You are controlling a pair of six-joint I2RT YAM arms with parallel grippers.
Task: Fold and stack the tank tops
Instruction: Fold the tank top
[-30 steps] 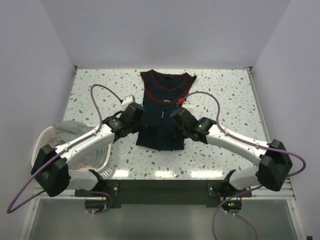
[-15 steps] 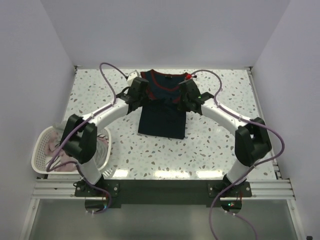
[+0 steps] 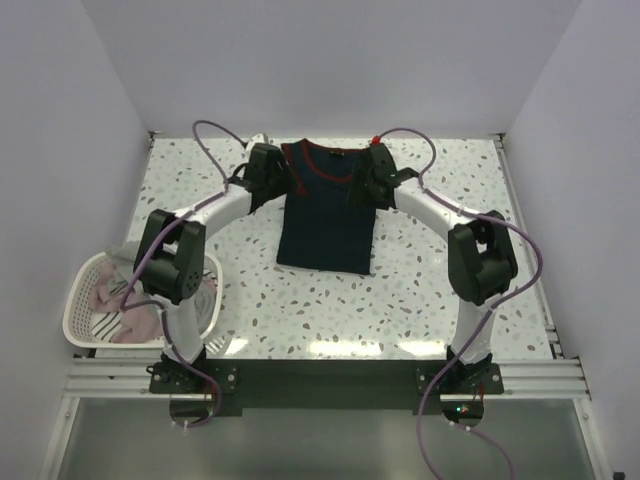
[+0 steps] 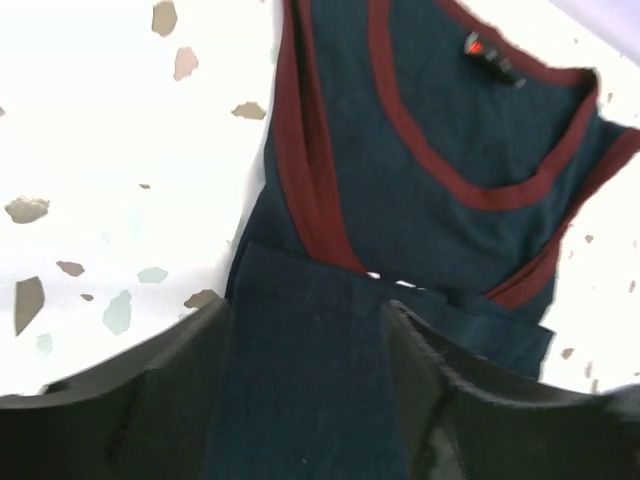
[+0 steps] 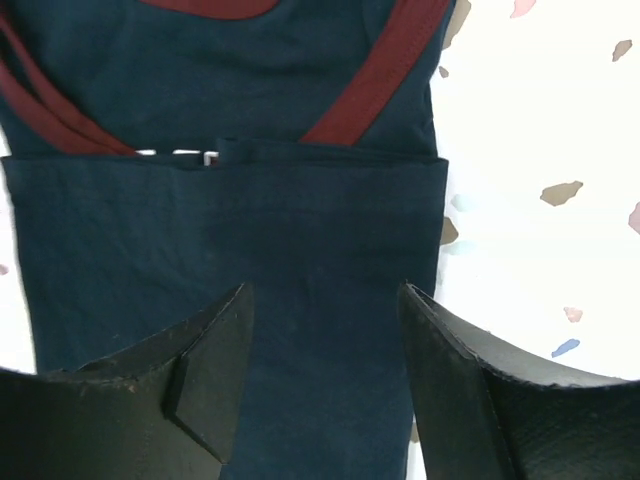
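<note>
Overhead view, left edge: the white slotted basket [image 3: 78, 318] sits at the near left corner of the speckled table [image 3: 450, 290]. It holds pale pinkish tops [image 3: 110, 303], with grey cloth [image 3: 128, 259] at its far rim. The left arm's elbow stands in front of the basket's right side and hides part of the contents.

The left gripper [image 3: 270, 170] is at the left shoulder of the navy jersey [image 3: 325, 215]. Its wrist view shows what the overhead view does not: the fingers [image 4: 170, 390] stand wide apart with nothing between them and only cloth below.

The jersey lies flat at table centre, neck towards the far wall, its lower part folded up over the chest. The left wrist view shows a neck label [image 4: 490, 55] with a red mark, which I cannot read. White lettering [image 5: 180, 155] peeks out at the fold edge, too little to read.

The right gripper [image 3: 375, 172] is at the right shoulder. Its wrist view shows both pads [image 5: 215, 370] spread wide, gripping nothing. The dark red trim [image 5: 375, 75] runs above the fold.
</note>
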